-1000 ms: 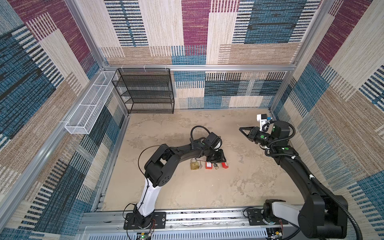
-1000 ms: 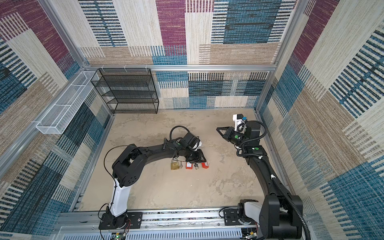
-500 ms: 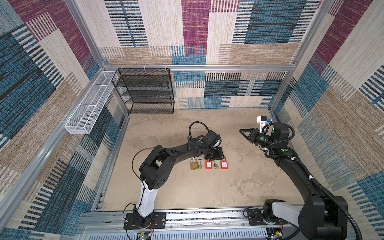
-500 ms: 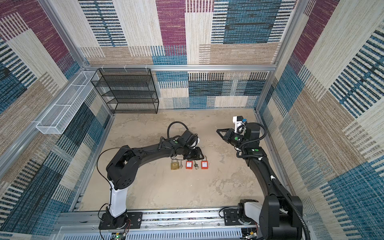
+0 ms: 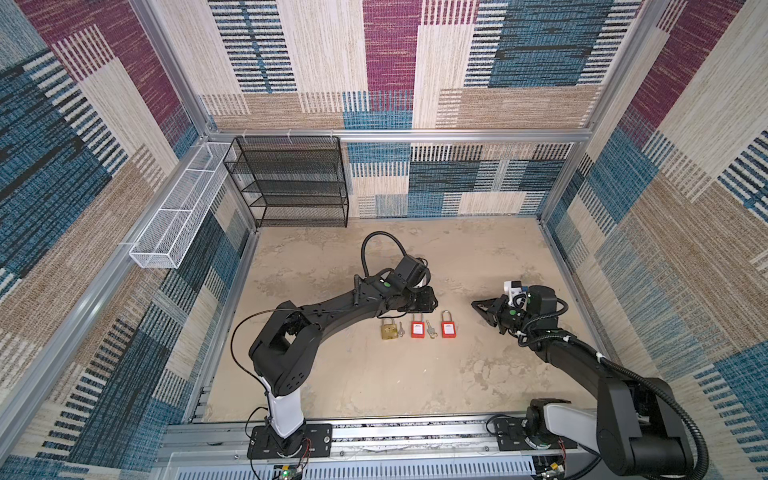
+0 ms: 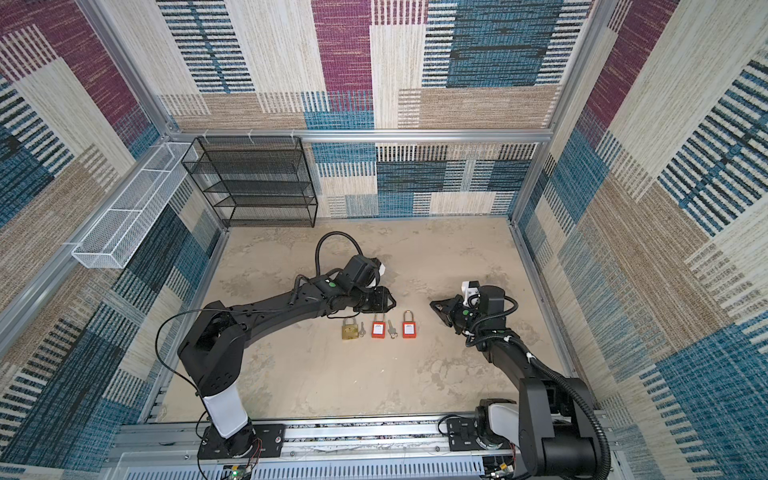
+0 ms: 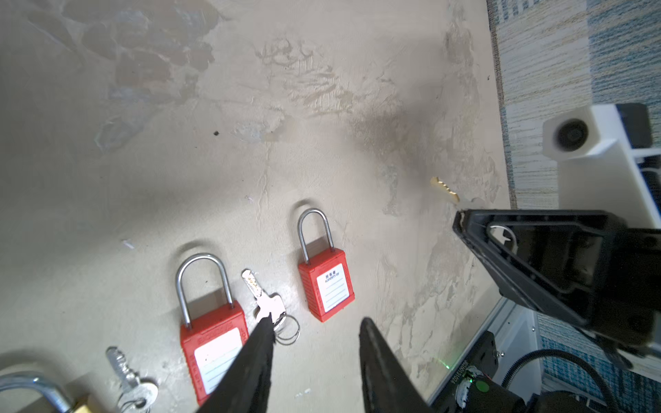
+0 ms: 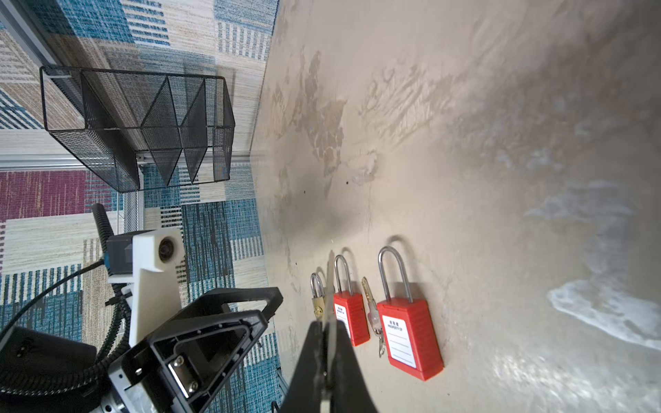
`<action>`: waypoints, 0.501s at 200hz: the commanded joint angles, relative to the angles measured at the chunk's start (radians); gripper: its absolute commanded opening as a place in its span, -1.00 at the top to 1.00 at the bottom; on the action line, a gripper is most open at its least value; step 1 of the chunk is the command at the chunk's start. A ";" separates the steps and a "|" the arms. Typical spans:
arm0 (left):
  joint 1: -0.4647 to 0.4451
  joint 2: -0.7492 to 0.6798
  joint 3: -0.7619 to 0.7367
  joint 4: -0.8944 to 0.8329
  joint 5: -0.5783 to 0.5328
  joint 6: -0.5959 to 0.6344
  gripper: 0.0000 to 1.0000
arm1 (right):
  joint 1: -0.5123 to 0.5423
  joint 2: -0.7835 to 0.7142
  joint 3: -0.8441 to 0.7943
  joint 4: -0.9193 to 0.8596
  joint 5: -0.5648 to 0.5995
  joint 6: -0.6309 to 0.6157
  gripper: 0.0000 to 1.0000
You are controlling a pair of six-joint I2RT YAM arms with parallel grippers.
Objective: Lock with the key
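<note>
- Left claw (image 5: 424, 300) has backed off the padlock row since a second ago. It now sits just past the row on the far-wall side, jaws apart, with nothing between them.
- Right claw (image 5: 478, 306) has come nearer the row's end. It is clamped on a brass-coloured key (image 7: 444, 189), blade poking out past the fingertips, off the tabletop (image 5: 374, 382).
- Row just in front of left claw: brass padlock (image 5: 388, 329), small silver key (image 5: 401, 329), red padlock (image 5: 417, 328), ringed silver key (image 5: 431, 330), second red padlock (image 5: 447, 327).
- Both red locks and the ringed key lie between right claw and brass padlock, which is at the row's end farthest from that claw.
- Black mesh rack (image 5: 291, 183) and white wire basket (image 5: 178, 220) are well apart from both claws.
</note>
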 commanded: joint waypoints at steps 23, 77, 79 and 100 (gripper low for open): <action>0.015 -0.036 -0.027 0.017 -0.009 0.014 0.18 | 0.061 0.053 -0.013 0.034 0.064 0.004 0.99; 0.020 -0.028 -0.027 0.020 0.030 0.003 0.18 | 0.134 0.116 -0.056 0.092 0.118 0.046 0.98; 0.020 -0.028 -0.028 0.020 0.029 0.003 0.18 | 0.135 0.119 -0.056 0.092 0.118 0.046 0.98; 0.023 -0.034 -0.032 0.022 0.028 0.005 0.18 | 0.140 0.138 -0.068 0.099 0.120 0.046 0.98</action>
